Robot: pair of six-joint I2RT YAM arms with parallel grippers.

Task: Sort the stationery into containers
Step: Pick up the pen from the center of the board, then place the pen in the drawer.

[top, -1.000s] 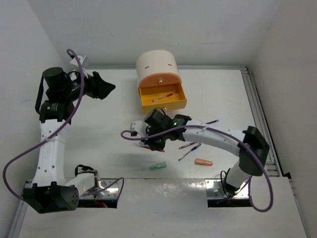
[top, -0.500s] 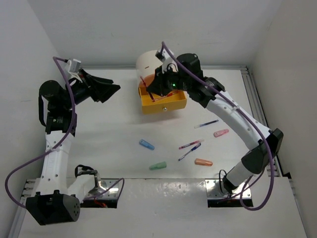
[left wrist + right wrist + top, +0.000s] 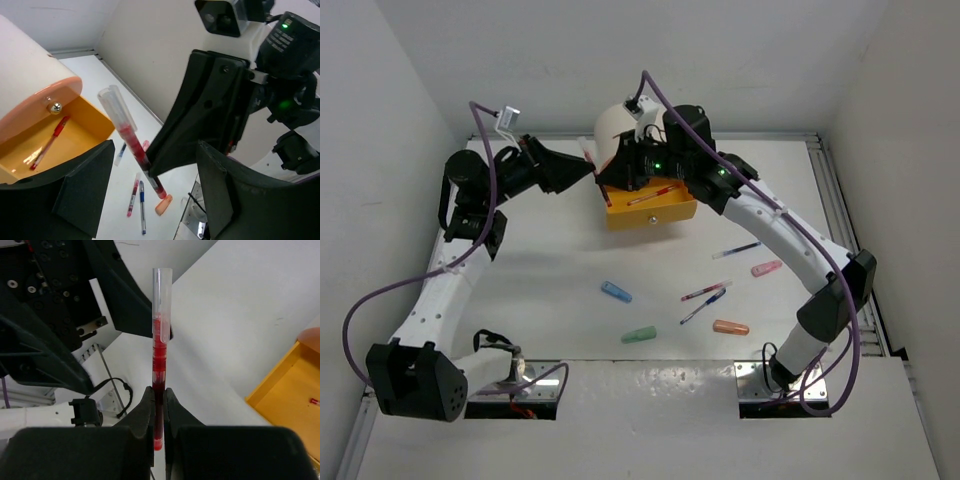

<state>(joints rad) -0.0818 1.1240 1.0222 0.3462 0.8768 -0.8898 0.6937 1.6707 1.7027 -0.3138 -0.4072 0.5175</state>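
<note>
Since half a second ago the left arm has swung in toward the cream arch-topped cabinet (image 3: pixel 608 125). The left gripper (image 3: pixel 582 170) now sits just left of the cabinet front, jaws spread wide and holding nothing. The right gripper (image 3: pixel 159 392) is clamped on a thin red pen with a clear cap (image 3: pixel 160 340), over the left end of the cabinet's pulled-out orange-yellow drawer (image 3: pixel 655 214). A second red pen (image 3: pixel 49 142) lies inside that drawer. The white matte tabletop (image 3: pixel 520 270) in front of the cabinet carries loose pens and a green highlighter. Plain white walls (image 3: pixel 770 60) rise behind the cabinet.
</note>
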